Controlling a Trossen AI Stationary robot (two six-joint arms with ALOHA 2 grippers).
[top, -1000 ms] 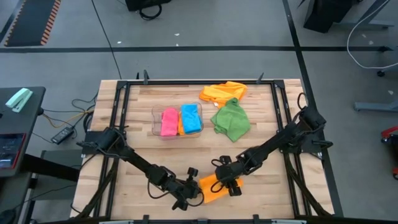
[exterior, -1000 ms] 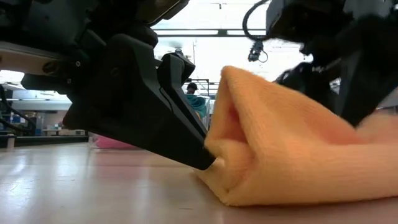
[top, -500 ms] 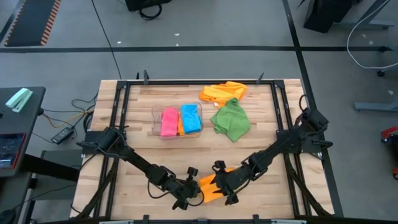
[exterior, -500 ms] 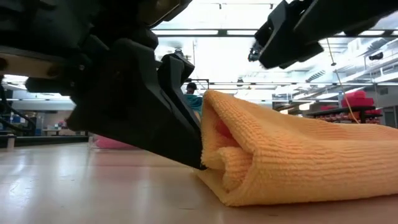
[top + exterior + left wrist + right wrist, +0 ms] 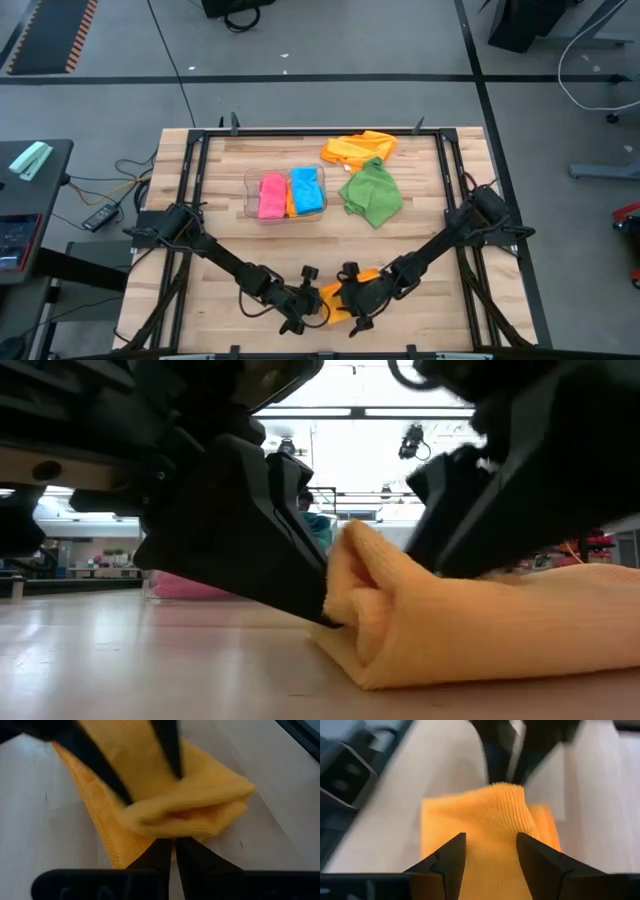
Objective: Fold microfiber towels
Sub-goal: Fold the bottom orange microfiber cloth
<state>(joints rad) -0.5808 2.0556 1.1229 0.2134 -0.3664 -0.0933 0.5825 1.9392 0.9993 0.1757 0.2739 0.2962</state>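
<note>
A folded orange towel [image 5: 332, 300] lies near the table's front edge, between my two grippers. My left gripper [image 5: 173, 842] is shut at the towel's folded end [image 5: 345, 610], coming in from the table's left. My right gripper [image 5: 490, 837] comes in from the right. It is open, with its fingers astride the towel's top [image 5: 480, 600]. A green towel [image 5: 372, 193] and an orange-yellow towel [image 5: 358, 148] lie loose at the back right. My left gripper has its shut fingertips [image 5: 322, 612] at the towel's folded end [image 5: 170, 832], in the crease between the upper roll and the lowest layer. It slants down from the table's left. How many layers it pinches is hidden. The towel rests on the table. My right gripper's dark fingers [image 5: 440, 530] reach the towel's top from above and from the right. I cannot tell whether they touch it.
A clear bin [image 5: 250, 190] at the table's middle holds a pink towel [image 5: 271, 196] and a blue towel [image 5: 306, 190]. A black frame [image 5: 300, 135] runs round the wooden table.
My right gripper has moved toward the table's left and has turned. It now stands over the orange towel, close to my left gripper. The towel's raised top has sunk lower. Its folded end stays at my left gripper.
</note>
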